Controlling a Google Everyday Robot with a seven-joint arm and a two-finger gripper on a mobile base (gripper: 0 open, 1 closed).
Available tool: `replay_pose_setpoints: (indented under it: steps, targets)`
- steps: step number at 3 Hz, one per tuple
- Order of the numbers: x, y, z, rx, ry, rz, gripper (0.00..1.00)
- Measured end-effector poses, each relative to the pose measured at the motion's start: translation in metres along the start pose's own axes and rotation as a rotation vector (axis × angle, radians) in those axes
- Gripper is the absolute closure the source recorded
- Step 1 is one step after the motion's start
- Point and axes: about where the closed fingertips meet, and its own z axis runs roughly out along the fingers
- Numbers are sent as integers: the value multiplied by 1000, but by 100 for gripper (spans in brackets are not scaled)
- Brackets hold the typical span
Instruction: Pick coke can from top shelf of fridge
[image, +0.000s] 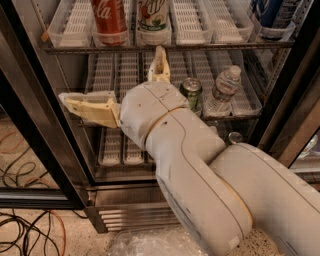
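Tall red aluminium coke can (109, 20) upright in a clear lane tray on the top shelf (200, 46) of the stainless-steel fridge (130, 217), just beside a white-and-green can (152, 17). Cream two-finger gripper (111, 73) below that shelf, at middle-rack level. Fingers (92, 107) spread wide: one leftward, one upward. Clear plastic water bottle (223, 90) on the middle rack, right.
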Motion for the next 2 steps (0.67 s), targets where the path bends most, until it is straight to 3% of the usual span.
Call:
replay_pose_setpoints:
  steps: [2]
  targets:
    - [-5,1,7,-11,-4,-42,0]
